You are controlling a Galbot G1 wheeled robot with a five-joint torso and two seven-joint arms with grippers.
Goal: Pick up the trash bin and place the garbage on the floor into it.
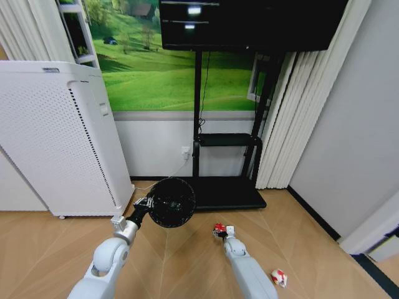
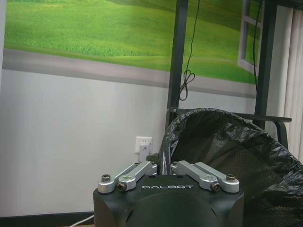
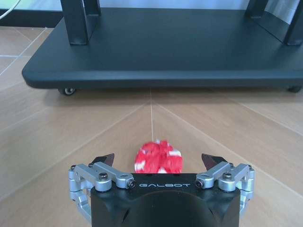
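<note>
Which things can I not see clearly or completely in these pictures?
- Red wad: right wrist view, its near part is hidden behind the open right gripper.
- Bin: left wrist view, cut by the edge; the left gripper grips its rim.
- Second wad: head view, too small to identify.
</note>
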